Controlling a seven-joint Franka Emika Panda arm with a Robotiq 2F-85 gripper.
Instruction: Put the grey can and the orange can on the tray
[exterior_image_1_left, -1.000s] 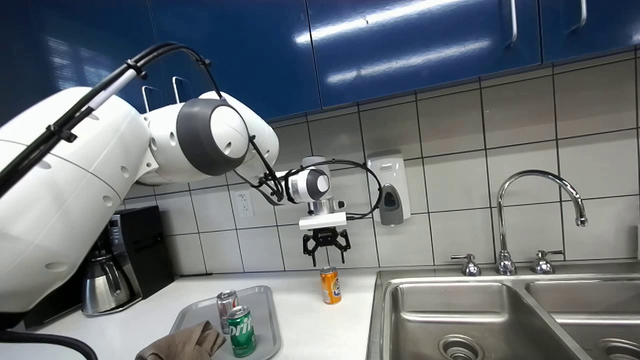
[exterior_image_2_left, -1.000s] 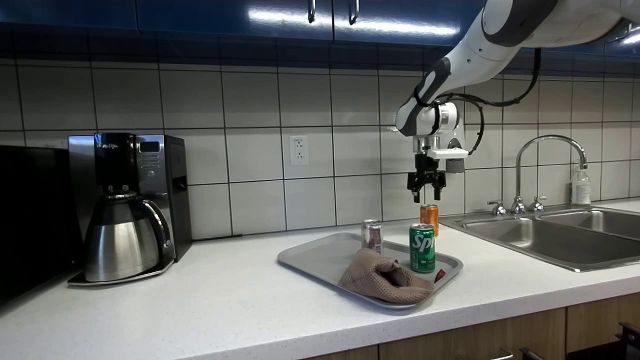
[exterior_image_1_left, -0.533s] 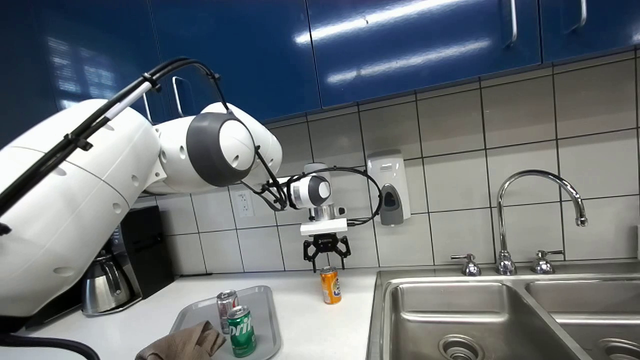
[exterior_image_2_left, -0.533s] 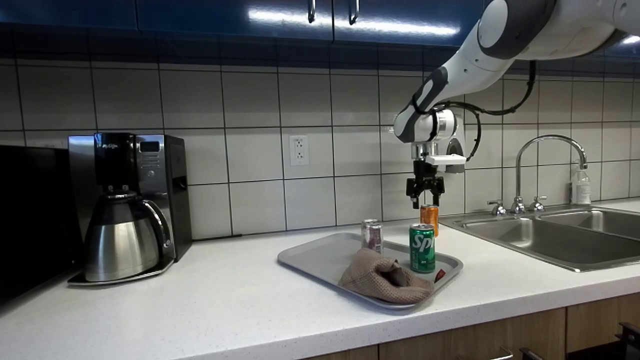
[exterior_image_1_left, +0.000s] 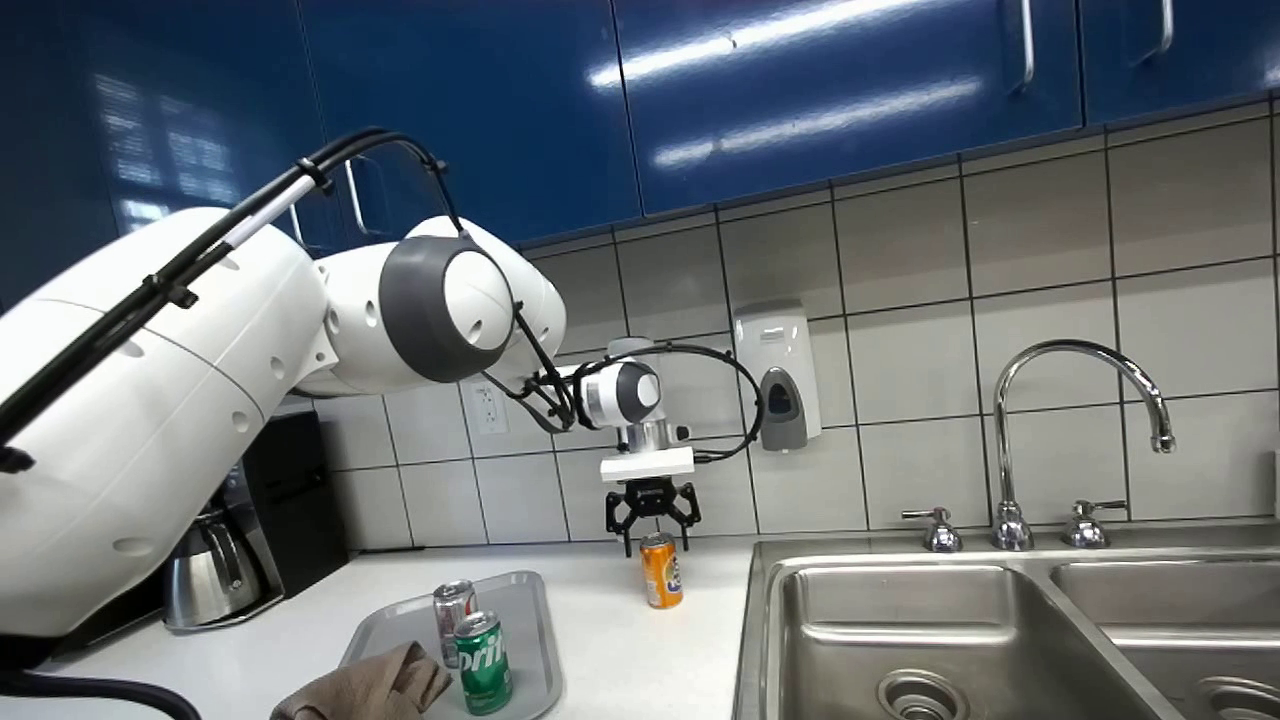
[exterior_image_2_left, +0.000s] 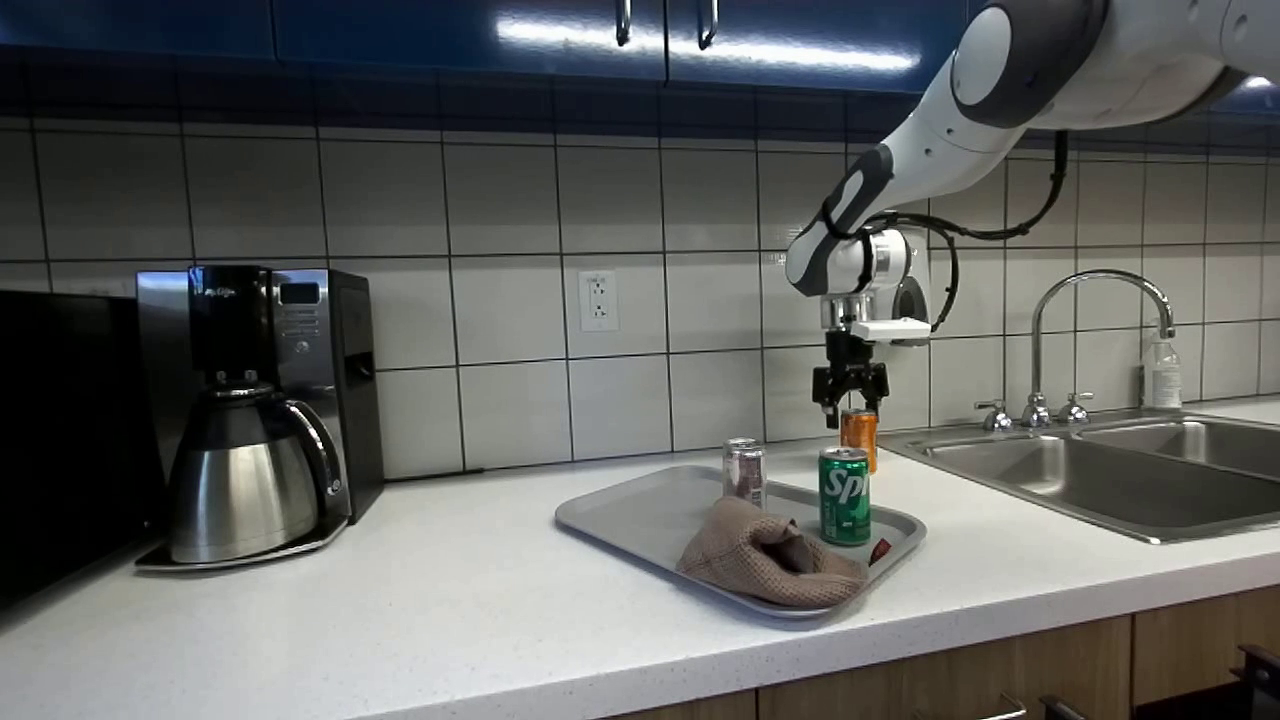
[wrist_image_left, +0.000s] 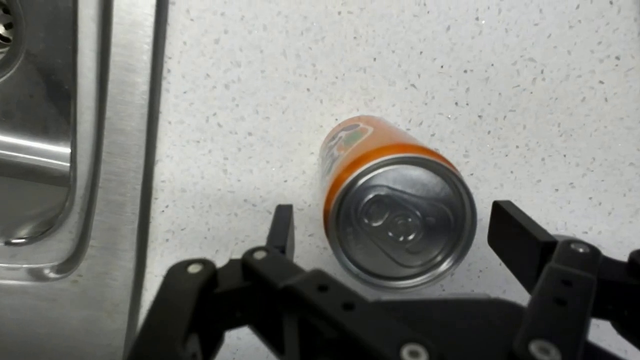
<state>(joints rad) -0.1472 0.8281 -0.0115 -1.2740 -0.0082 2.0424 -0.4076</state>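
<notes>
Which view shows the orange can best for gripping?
The wrist view. It looks down on the orange can, its top unobstructed, with a gap to the open gripper on each side. Both exterior views show it smaller, upright, mostly from the side; in an exterior view the green can hides part of its lower body.

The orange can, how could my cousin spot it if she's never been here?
Find the big steel sink, then the white counter between it and the tray. Upright there stands the orange can, with a silver lid. The grey can and green can stand on the tray; only this one stands off it.
</notes>
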